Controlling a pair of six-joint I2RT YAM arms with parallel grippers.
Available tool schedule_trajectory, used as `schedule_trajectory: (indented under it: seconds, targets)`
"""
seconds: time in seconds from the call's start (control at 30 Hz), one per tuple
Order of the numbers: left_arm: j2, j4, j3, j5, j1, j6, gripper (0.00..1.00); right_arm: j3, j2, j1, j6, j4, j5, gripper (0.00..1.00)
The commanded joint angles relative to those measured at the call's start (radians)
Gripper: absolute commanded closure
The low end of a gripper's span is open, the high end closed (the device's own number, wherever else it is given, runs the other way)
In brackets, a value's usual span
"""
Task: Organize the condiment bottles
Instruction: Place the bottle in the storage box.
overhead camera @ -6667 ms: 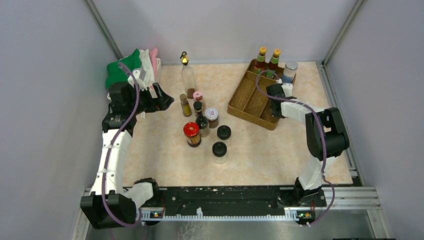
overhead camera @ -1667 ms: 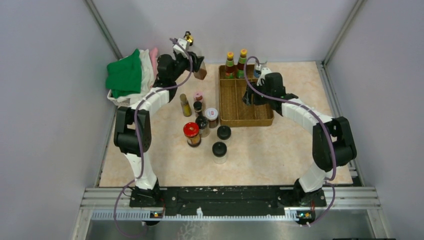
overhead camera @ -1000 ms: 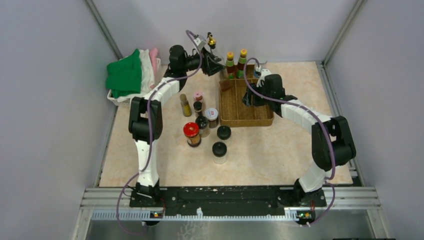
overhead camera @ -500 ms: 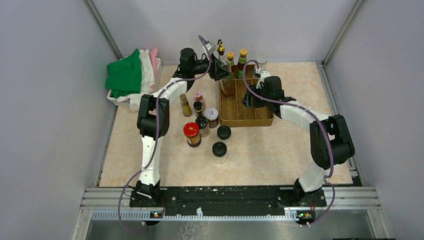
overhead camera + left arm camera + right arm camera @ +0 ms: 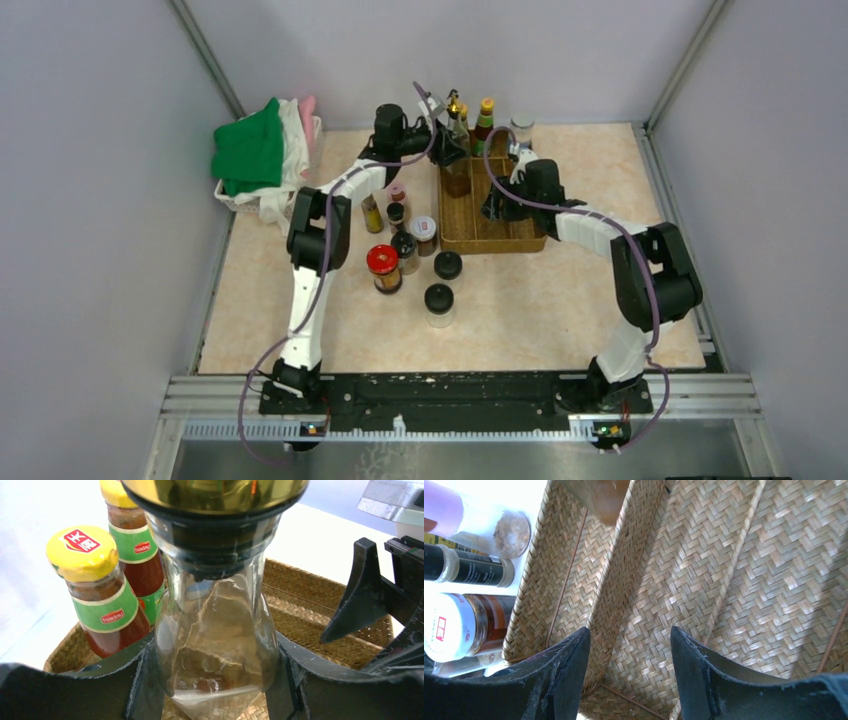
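My left gripper (image 5: 452, 152) is shut on the tall clear gold-topped bottle (image 5: 457, 165), upright over the back left compartment of the brown woven tray (image 5: 495, 244). In the left wrist view the fingers (image 5: 142, 680) clamp the glass body (image 5: 215, 645). Two yellow-capped sauce bottles (image 5: 97, 580) stand just beside it, at the tray's back. My right gripper (image 5: 497, 205) is open low inside the tray (image 5: 724, 580), and a divider (image 5: 616, 605) runs between its fingers. Several condiment bottles stand loose left of the tray, among them a red-capped jar (image 5: 383, 262) and a white-capped jar (image 5: 423, 228).
A silver-capped jar (image 5: 520, 125) stands in the tray's back right corner. A white basket with green and pink cloths (image 5: 255, 150) sits at the far left. Two black-capped jars (image 5: 438, 300) stand nearest the arms. Grey walls close in three sides.
My left arm has carried the gold-topped bottle rightward from above the table's back edge and lowered it into the tray beside the sauce bottles. The right gripper stayed inside the tray.
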Motion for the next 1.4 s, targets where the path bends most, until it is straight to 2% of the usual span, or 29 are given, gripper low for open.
schedule_trajectory:
  seconds: [0.0,0.2,0.3,0.37,0.47,0.6,0.67,0.7,0.8,0.9,1.1,1.23,1.37]
  targets:
    - [0.018,0.045,0.101,0.006,-0.004,0.058,0.97,-0.014,0.011,-0.006,0.029,0.075,-0.042,0.41]
    - [0.049,-0.008,0.15,0.017,-0.002,0.12,0.96,-0.02,0.021,-0.006,0.032,0.088,-0.049,0.41]
    - [0.046,-0.031,0.145,0.011,-0.002,0.148,0.92,-0.018,0.025,-0.006,0.032,0.089,-0.053,0.41]
    - [0.036,-0.055,0.139,0.002,-0.002,0.168,0.79,-0.016,0.029,-0.006,0.034,0.091,-0.054,0.41]
    - [0.001,-0.051,0.081,-0.024,-0.002,0.19,0.48,-0.016,0.032,-0.006,0.036,0.091,-0.057,0.41]
    - [-0.037,-0.077,0.045,-0.047,-0.002,0.221,0.34,-0.017,0.03,-0.006,0.04,0.09,-0.063,0.41]
    - [-0.052,-0.101,0.035,-0.061,-0.003,0.237,0.17,-0.018,0.027,-0.006,0.042,0.09,-0.071,0.41]
    - [-0.062,-0.105,0.027,-0.065,-0.002,0.243,0.13,-0.018,0.027,-0.006,0.046,0.091,-0.072,0.41]
    - [-0.094,-0.11,-0.006,-0.082,-0.001,0.255,0.1,-0.021,0.02,-0.006,0.051,0.09,-0.076,0.41]
    - [-0.126,-0.109,-0.039,-0.107,-0.002,0.263,0.01,-0.026,0.008,-0.006,0.055,0.085,-0.077,0.41]
    - [-0.23,-0.087,-0.14,-0.169,-0.001,0.252,0.01,-0.045,-0.039,-0.005,0.061,0.061,-0.071,0.41]
    - [-0.357,-0.103,-0.247,-0.276,0.0,0.23,0.01,-0.06,-0.101,0.003,0.052,0.018,-0.049,0.41]
    - [-0.532,-0.168,-0.394,-0.402,-0.002,0.188,0.01,-0.008,-0.166,0.088,-0.046,-0.151,0.105,0.41]
